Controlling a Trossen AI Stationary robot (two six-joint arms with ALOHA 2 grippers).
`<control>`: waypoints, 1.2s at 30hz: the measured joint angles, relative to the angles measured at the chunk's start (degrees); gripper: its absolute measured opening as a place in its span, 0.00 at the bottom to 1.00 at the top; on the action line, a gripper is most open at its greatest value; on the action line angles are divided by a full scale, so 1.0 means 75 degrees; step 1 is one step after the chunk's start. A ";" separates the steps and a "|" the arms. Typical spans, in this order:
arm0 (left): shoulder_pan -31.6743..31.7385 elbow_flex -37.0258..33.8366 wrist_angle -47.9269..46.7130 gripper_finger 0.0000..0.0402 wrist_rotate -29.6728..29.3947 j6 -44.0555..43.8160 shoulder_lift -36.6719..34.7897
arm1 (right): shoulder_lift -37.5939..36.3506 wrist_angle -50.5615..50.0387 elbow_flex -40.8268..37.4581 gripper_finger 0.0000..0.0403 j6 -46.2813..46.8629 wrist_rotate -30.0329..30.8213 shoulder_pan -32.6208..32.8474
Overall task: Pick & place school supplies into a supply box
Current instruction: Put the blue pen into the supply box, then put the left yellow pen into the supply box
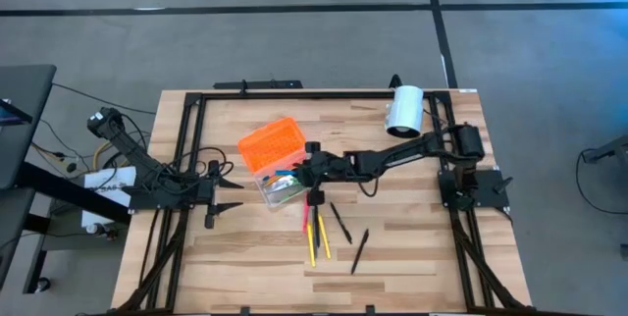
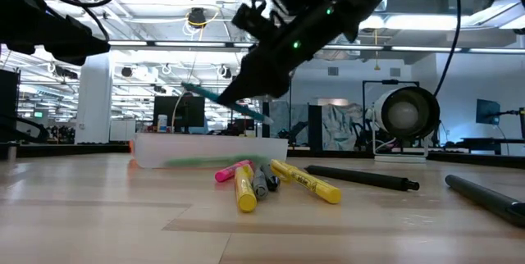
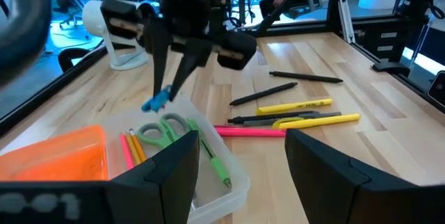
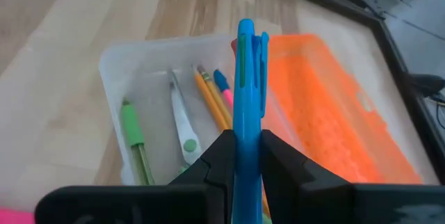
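Observation:
The supply box lies open in the middle of the table, its orange lid (image 1: 267,143) beside its clear base (image 1: 281,187). In the base lie green-handled scissors (image 3: 161,128), a green pen (image 3: 215,161) and orange pencils (image 3: 132,147). My right gripper (image 1: 306,172) hangs over the base, shut on a blue pen (image 4: 247,78). On the wood near the box lie a pink pen (image 3: 250,131), two yellow pens (image 3: 295,106) and black pens (image 3: 306,77). My left gripper (image 1: 231,196) waits open at the table's left, left of the box. My right gripper pinches the blue pen's barrel (image 4: 245,144) between its two fingers. The fingers slant down from the table's right side. The pen runs on ahead of the fingertips, with its clip end (image 4: 250,40) out in front. It is lifted clear above the clear base, tilted.
A white cylinder (image 1: 403,110) lies at the table's far right corner. A black frame (image 1: 294,93) runs round the table's edges. The near part of the table, in front of the loose pens, is bare wood (image 1: 245,257).

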 joint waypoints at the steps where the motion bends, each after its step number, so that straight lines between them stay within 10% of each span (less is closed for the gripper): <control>1: -0.0003 0.0000 -0.0003 0.51 0.0006 -0.0006 0.0000 | 0.0075 0.0026 0.0000 0.11 0.0006 0.0000 -0.0021; 36: 0.0003 0.0000 0.0020 0.51 0.0366 -0.0267 -0.0003 | -0.0587 -0.1509 0.0000 0.41 0.0606 0.0877 0.0515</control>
